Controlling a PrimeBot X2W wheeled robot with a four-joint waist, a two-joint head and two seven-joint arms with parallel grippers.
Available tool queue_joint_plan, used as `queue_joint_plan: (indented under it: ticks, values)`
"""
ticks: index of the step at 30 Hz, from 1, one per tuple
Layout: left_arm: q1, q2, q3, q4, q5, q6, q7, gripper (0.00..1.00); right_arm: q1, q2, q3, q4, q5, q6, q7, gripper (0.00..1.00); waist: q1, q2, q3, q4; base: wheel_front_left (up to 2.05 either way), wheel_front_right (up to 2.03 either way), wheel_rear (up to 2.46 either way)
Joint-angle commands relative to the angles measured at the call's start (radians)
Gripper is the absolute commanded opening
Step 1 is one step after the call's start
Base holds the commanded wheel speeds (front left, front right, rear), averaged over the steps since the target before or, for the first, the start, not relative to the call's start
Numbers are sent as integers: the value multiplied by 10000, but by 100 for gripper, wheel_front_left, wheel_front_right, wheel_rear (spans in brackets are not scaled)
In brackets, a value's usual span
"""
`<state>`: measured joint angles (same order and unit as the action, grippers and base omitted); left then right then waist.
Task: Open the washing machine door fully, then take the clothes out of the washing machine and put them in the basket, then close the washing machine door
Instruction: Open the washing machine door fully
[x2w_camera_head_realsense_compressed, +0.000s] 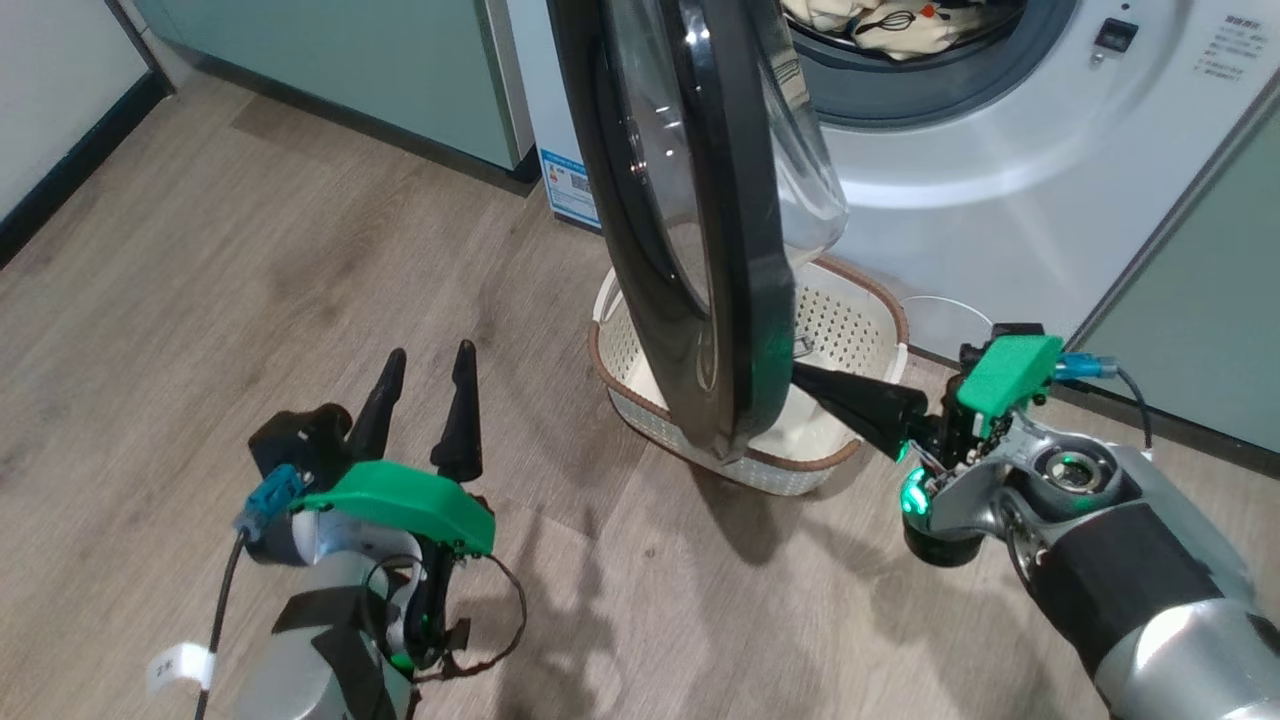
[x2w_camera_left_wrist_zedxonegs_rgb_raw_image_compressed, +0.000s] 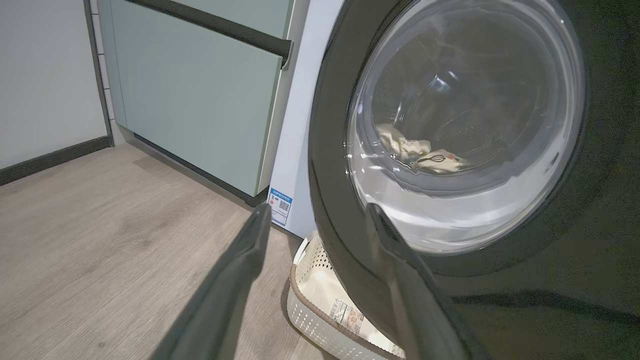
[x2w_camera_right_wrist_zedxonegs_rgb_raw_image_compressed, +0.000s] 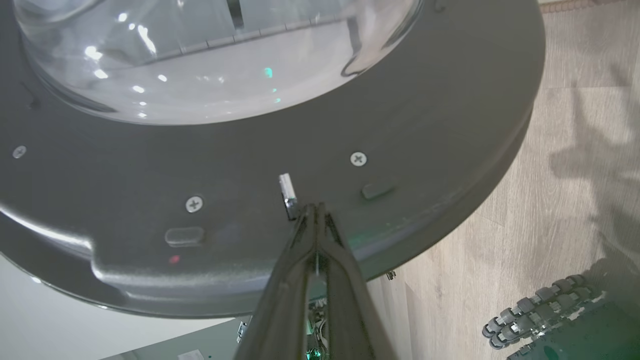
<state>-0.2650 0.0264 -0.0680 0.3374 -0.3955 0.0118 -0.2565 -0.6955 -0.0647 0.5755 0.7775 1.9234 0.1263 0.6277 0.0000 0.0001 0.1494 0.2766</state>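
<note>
While the washing machine (x2w_camera_head_realsense_compressed: 1000, 180) stands with its porthole exposed, the washing machine door (x2w_camera_head_realsense_compressed: 745, 250) hangs roughly half open, edge-on to the head camera, over the basket (x2w_camera_head_realsense_compressed: 850, 325) on the floor. The door looks rigid and heavy, its glossy rim likely slippery: push the inner plastic ring, not the glass. The clothes (x2w_camera_head_realsense_compressed: 900, 30) sit in the drum; soft, light, pinch a fold. Right gripper (x2w_camera_right_wrist_zedxonegs_rgb_raw_image_compressed: 314, 212) pinched shut, tips on the door's inner face beside the latch hook (x2w_camera_right_wrist_zedxonegs_rgb_raw_image_compressed: 286, 192). Left gripper (x2w_camera_head_realsense_compressed: 430, 355) spread wide, empty.

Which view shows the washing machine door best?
Left wrist view: the washing machine door faces the camera, its glass window nearly whole. Head view shows it edge-on; right wrist view, its inner rim close up.
</note>
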Motion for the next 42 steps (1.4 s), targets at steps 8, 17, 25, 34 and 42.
queue_joint_plan:
  ticks: [8, 17, 25, 34, 42]
  values:
    - [-99, 238, 392, -272, 145, 31, -53, 100, -93, 144, 295, -299, 338, 44, -267, 0, 0, -1, -102, -24, 0, 0, 0]
    - [193, 238, 911, -164, 431, -76, -53, 100, 313, 144, -200, -184, 520, 44, -351, 31, 0, -1, -686, -586, 0, 0, 0]
    - [365, 238, 1616, -11, 915, -423, -53, 100, 980, 145, -1082, -872, -5, 44, -1181, 100, 0, -1, -1248, -1329, 0, 0, 0]
    - [230, 365, 2589, 248, 1445, -931, -53, 100, 2436, 93, -2607, -2915, -2799, 44, -4117, 100, 0, -1, -1601, -2338, 0, 0, 0]
    - [236, 471, 3031, 500, 1658, -1170, -53, 100, 3328, -727, -2382, -4072, -4672, 44, -6470, 100, 0, -1, -1801, -2983, 0, 0, 0]
